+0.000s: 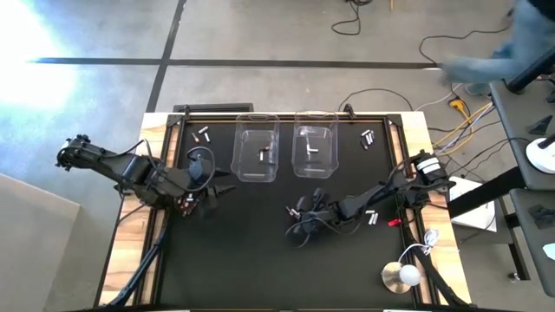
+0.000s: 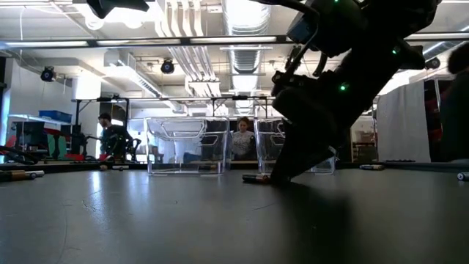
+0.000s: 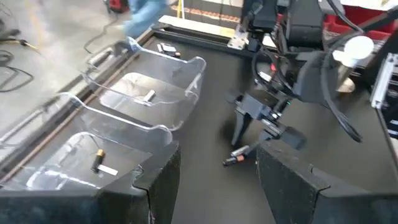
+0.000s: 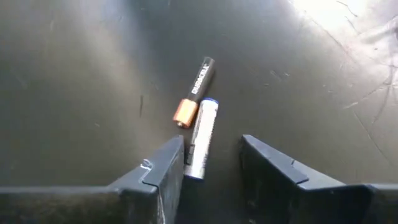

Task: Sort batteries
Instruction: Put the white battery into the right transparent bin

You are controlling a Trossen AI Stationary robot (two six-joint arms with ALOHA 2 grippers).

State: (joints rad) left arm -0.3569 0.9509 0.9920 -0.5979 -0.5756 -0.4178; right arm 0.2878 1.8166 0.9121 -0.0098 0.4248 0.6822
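Note:
Two batteries lie side by side on the black mat: a dark one with a copper end (image 4: pixel 196 87) and a silvery-white one with a blue end (image 4: pixel 201 140). My right gripper (image 4: pixel 211 165) is low over the mat, open, with the silvery battery between its fingers, close to one finger; it also shows at mid-table (image 1: pixel 302 215). My left gripper (image 3: pixel 216 180) hangs open and empty near the table's left side (image 1: pixel 208 191). Two clear bins (image 1: pixel 257 152) (image 1: pixel 314 147) stand at the far middle, each with a battery or two on its floor. My right gripper comes slanting down with its fingers along the silvery-white battery. That battery's near end (image 4: pixel 194 169) lies right beside the inner face of one finger (image 4: pixel 168 165). I cannot tell whether they touch. The battery lies flat on the mat.
Loose batteries lie at the far left (image 1: pixel 204 134), at the far right (image 1: pixel 368 137) and beside the right arm (image 1: pixel 373 217). A white round object (image 1: pixel 403 276) sits at the near right corner. A wooden rim (image 1: pixel 156 130) borders the mat.

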